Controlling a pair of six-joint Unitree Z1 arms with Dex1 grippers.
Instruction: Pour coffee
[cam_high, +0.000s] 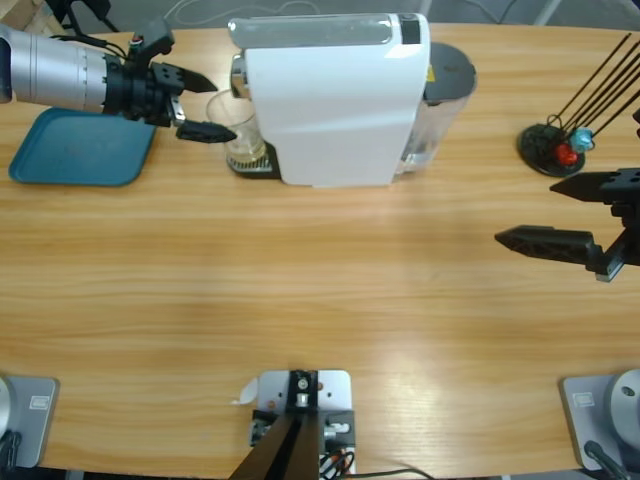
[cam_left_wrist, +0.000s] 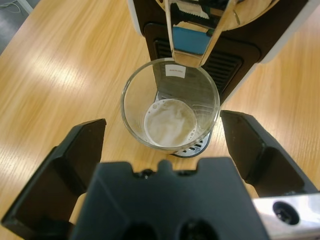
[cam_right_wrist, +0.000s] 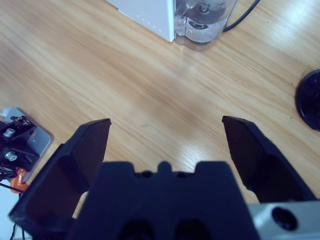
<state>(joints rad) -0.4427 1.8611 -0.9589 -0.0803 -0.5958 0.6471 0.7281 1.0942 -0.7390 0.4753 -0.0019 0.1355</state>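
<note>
A clear glass tumbler (cam_left_wrist: 170, 107) stands on the drip tray under the spout of the white coffee machine (cam_high: 335, 100). A thin layer of pale, foamy coffee (cam_left_wrist: 170, 122) lies at its bottom. In the high view the tumbler (cam_high: 236, 130) is at the machine's left end. My left gripper (cam_high: 198, 104) is open, its jaws on either side of the tumbler and apart from it. The left gripper (cam_left_wrist: 162, 137) looks down into the glass. My right gripper (cam_high: 560, 212) is open over bare wood at the right edge, holding nothing; the right gripper (cam_right_wrist: 166, 132) sees mostly table.
A teal tray (cam_high: 80, 148) lies at the far left, partly under the left arm. A black stand with thin rods and red and blue bits (cam_high: 556, 146) sits at the right back. The machine's clear water tank (cam_right_wrist: 202, 20) and its cable are at the machine's right end.
</note>
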